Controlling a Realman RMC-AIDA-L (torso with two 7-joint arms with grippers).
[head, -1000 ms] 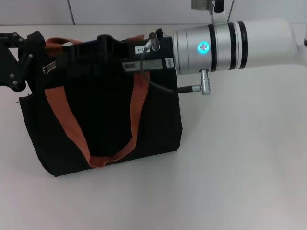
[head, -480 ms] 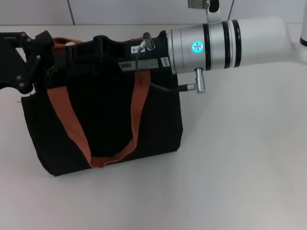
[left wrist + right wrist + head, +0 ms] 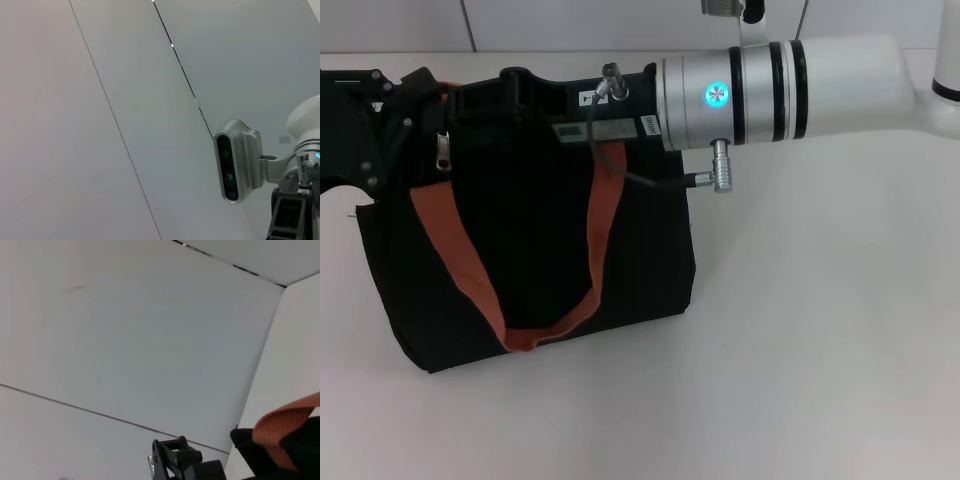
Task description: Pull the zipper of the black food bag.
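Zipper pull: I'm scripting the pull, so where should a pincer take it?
Pinch the flat silver tab of the zipper across its faces, coming from the bag's left end; it hangs from the top edge, below the right pincer.

Both claws' fingers black against the black food bag (image 3: 535, 250), their stance unreadable.
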